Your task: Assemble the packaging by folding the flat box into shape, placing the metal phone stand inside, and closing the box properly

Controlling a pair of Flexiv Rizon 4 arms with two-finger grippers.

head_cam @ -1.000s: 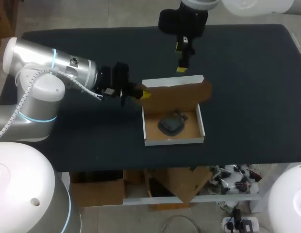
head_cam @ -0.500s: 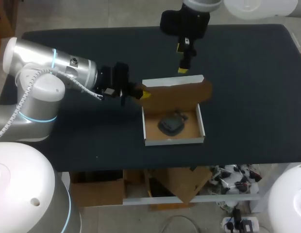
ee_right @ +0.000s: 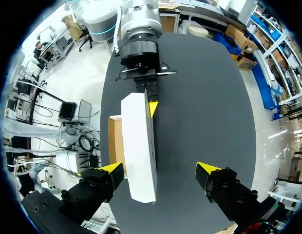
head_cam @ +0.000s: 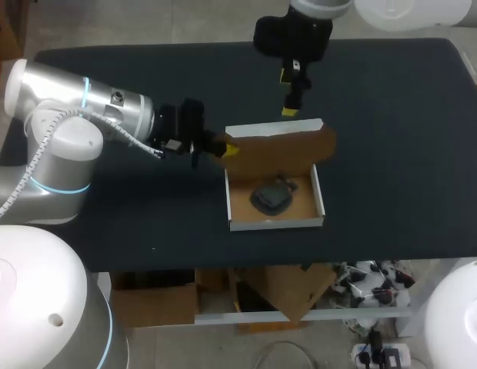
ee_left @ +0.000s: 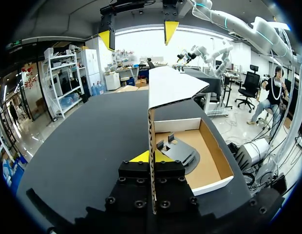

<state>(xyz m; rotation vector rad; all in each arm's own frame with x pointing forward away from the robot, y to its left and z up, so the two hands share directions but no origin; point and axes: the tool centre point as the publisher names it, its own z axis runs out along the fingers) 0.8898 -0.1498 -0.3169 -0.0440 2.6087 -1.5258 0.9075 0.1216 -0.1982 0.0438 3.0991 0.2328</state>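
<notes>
Fingers (ee_left: 141,157) of the left gripper (ee_left: 152,157) are closed on the end of the lid (ee_left: 170,85), which is held up on edge over the back wall of the box (head_cam: 277,224). The right gripper (ee_right: 160,173) is spread wide and empty above the lid. The phone stand (head_cam: 271,198) is already laid inside the box. Closing is judged the step in hand; next, the lid must be pressed down forward and tucked.

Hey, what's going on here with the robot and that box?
The left pincer is clamped on the edge of the lid, holding it raised over the open box. The phone stand lies inside. The right pincer hangs open above the table behind the lid, touching nothing. The box is not yet closed.
</notes>
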